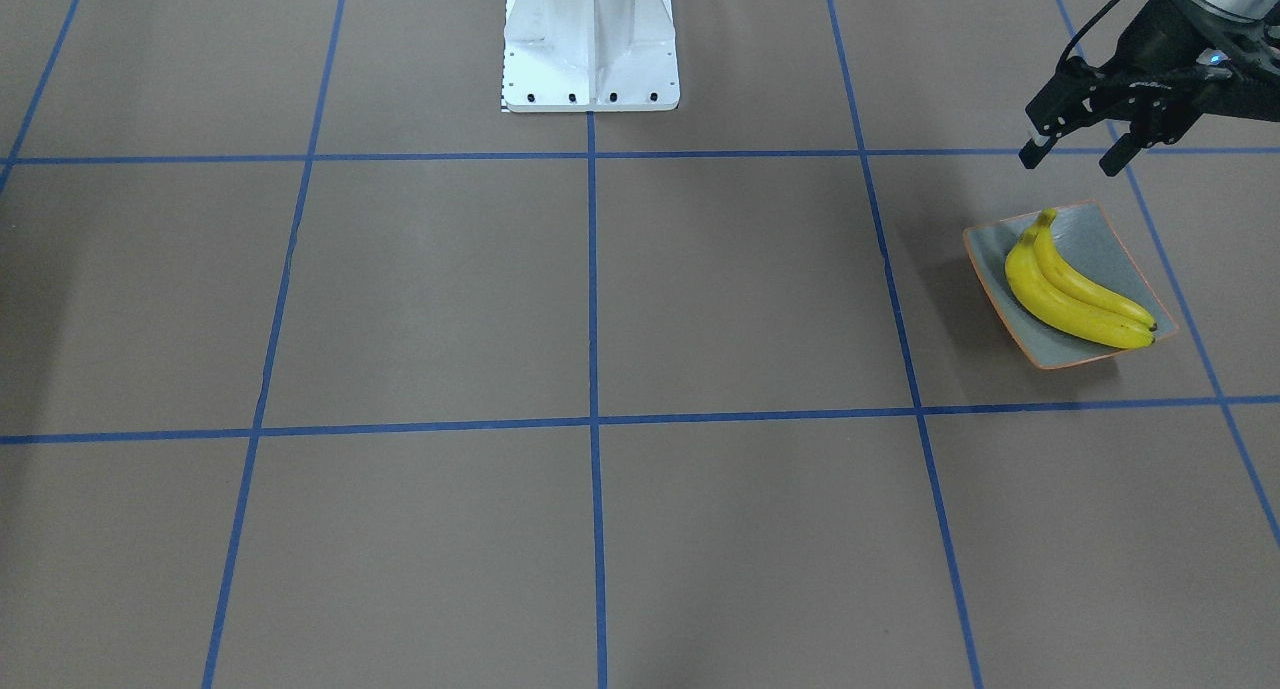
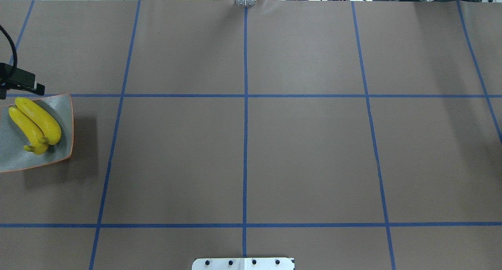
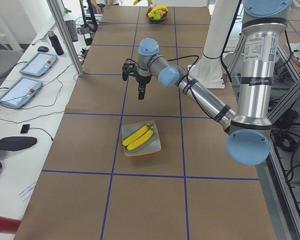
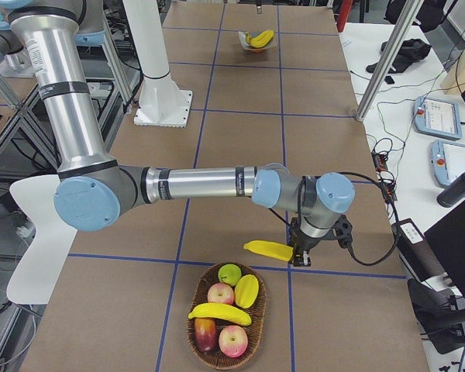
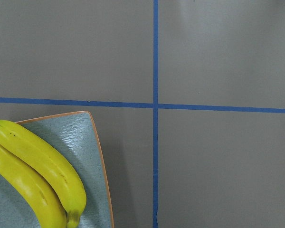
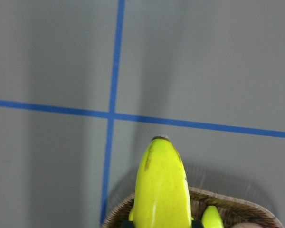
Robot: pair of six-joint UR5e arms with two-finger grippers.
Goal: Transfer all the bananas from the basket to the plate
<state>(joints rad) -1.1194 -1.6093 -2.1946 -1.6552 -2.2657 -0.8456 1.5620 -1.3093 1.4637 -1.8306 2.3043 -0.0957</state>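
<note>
Halfway, I'd say: two bananas [image 1: 1075,294] lie on the plate [image 1: 1100,234] near the left gripper [image 1: 1072,159], which hangs wide open and empty. The right gripper [image 4: 297,256] pinches a third banana [image 4: 268,249] just above the basket [image 6: 237,206] edge; a fourth banana [image 4: 219,312] waits inside.

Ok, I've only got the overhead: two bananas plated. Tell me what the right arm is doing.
Observer: The right gripper holds a third banana in the air over the rim of the basket.
Operator: Count what's left inside.
Observer: A fourth banana lies between the apples.
Operator: Check the left gripper's jaws.
Observer: The left gripper is open and empty, off the edge of the plate.
</note>
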